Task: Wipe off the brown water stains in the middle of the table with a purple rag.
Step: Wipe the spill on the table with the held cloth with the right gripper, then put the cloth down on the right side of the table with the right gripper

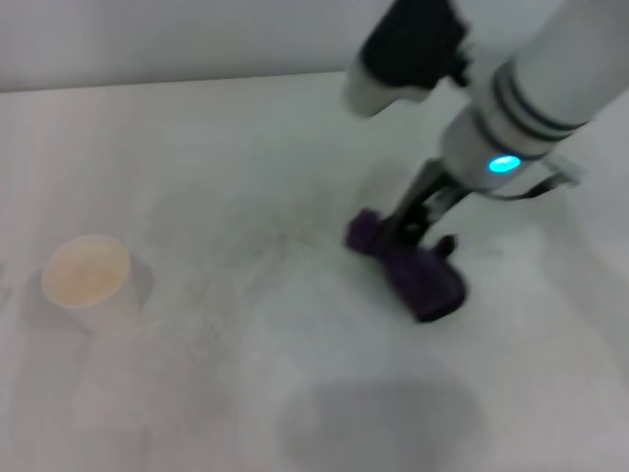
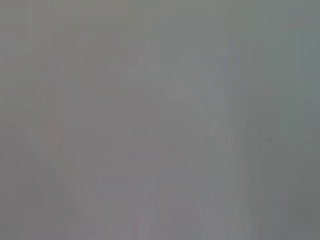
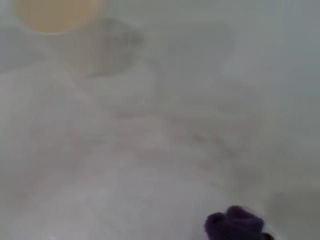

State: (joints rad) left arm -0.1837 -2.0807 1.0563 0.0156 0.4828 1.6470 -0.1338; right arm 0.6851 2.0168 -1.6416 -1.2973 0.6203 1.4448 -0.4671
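Arm point(image 1: 560, 69): white tube, dark grey rings
Wrist light point(image 1: 504, 164): cyan (glowing)
Camera block point(image 1: 408, 49): black and white

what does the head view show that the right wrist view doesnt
Only the head view shows the right arm reaching down, its right gripper on the purple rag, and the rag's full length held over the table. Only the right wrist view shows nothing extra; it sees just one end of the rag. Both share the rag, the table and the white cup. No brown stain is clear in either view.
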